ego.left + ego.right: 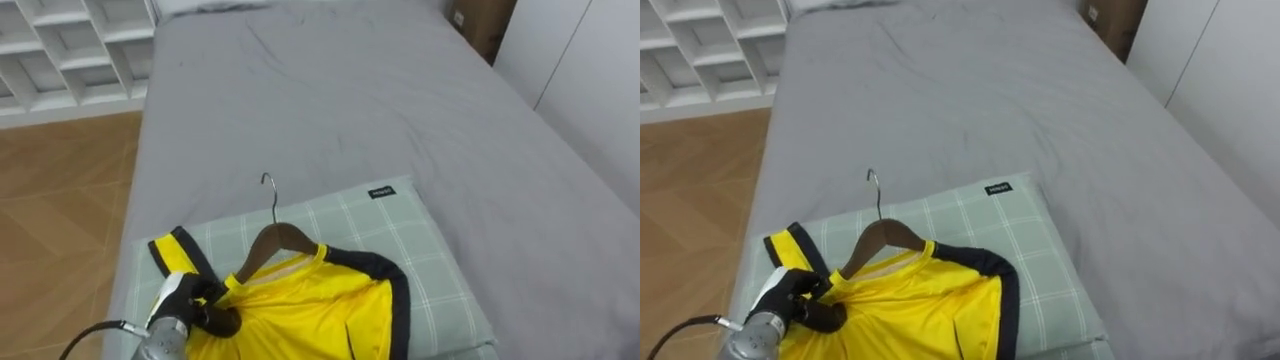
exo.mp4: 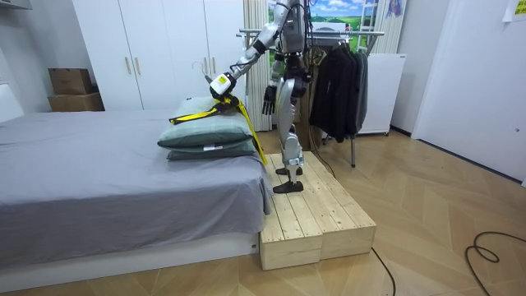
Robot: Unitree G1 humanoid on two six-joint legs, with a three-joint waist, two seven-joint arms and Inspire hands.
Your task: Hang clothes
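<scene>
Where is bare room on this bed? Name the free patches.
The sheet beyond the pillow is bare, edge to edge. The pillow's near half is crowded: shirt, hanger and the left hand gripping the shirt's shoulder; only its far right corner is free.

Shirt (image 1: 300,310): yellow synthetic cloth w/ slight sheen, black trim. Hanger (image 1: 277,240): smooth finished wood; hook (image 1: 270,190) shiny metal. Pillow (image 1: 420,250): matt checked cloth. Bed sheet (image 1: 350,100): grey matt cloth, lightly creased. Floor (image 1: 60,220): smooth wood. Platform (image 2: 316,214): pale unfinished planks.
</scene>
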